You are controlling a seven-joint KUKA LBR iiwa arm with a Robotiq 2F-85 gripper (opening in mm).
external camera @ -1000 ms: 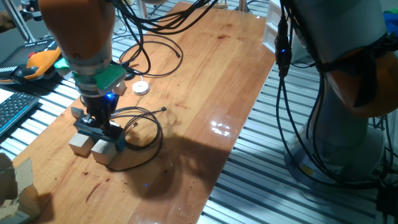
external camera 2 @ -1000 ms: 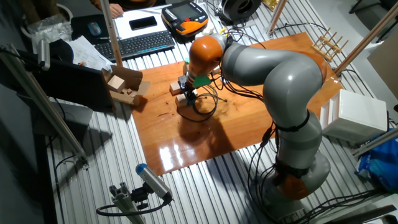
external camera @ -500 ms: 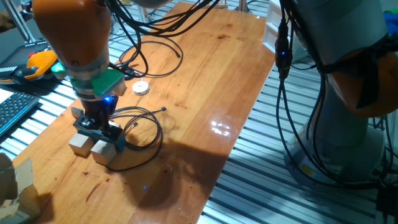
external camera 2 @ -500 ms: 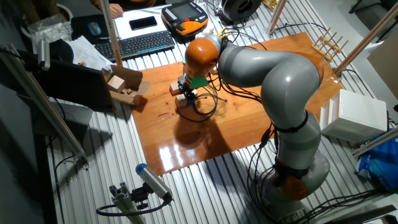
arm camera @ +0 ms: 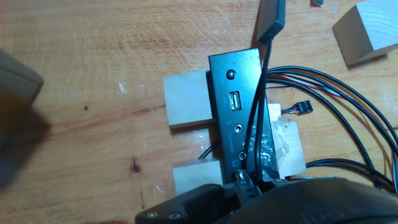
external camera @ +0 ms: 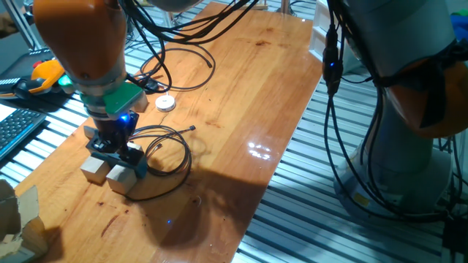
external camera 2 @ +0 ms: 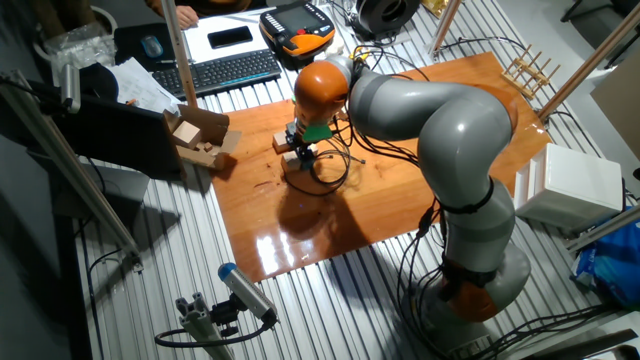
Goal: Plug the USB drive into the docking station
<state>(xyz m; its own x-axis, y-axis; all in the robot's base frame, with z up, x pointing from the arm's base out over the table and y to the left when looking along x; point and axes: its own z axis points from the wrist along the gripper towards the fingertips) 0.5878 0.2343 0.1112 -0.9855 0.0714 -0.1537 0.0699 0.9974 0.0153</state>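
Note:
The docking station (arm camera: 236, 112) is a flat black bar standing between pale wooden cubes (arm camera: 186, 99). Its USB port (arm camera: 235, 101) faces up with nothing in it. It also shows in both fixed views (external camera: 136, 155). My gripper (external camera: 110, 141) hangs straight over it, very close. Its dark body (arm camera: 267, 202) fills the bottom of the hand view, and I cannot tell how the jaws stand. A tiny dark grey-blue piece (arm camera: 317, 2) is cut off by the top edge; I cannot tell whether it is the USB drive.
Thin black cables (external camera: 175, 157) loop on the wooden table right of the dock. A white disc (external camera: 166, 102) lies behind it. Another wooden cube (arm camera: 367, 31) sits at the far right. A cardboard box (external camera: 14, 219) and a keyboard (external camera: 14, 131) lie off the left edge.
The arm's orange upper part has drifted slightly left. The gripper has stayed over the docking station, which has not moved.

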